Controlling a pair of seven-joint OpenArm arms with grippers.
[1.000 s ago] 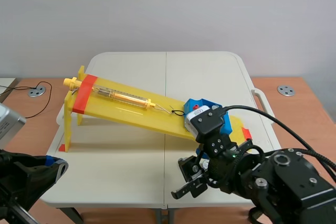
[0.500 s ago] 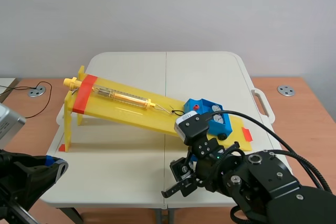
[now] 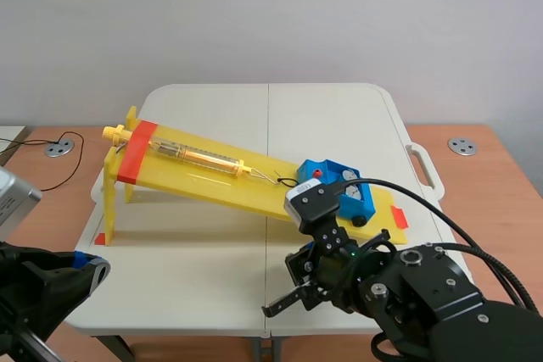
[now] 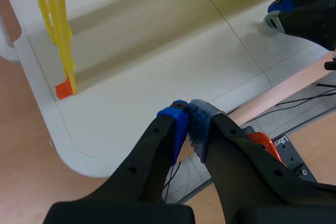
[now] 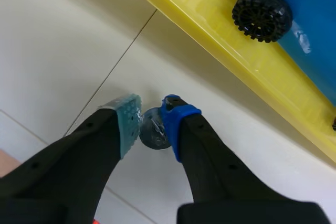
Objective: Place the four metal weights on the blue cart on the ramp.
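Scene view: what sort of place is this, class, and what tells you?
Probably a physics teaching lab: a yellow ramp carrying a blue cart, a spring scale lying on it, and a metal weight in the right gripper.

A round silvery metal weight (image 5: 153,135) is gripped flat side up between the pads of the right gripper (image 5: 152,123), near the yellow ramp (image 3: 212,180); the blue cart (image 3: 322,171), black-wheeled, is set at the ramp's low end.

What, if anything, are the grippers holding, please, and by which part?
The right gripper pinches a weight by its rim; the left gripper holds nothing.
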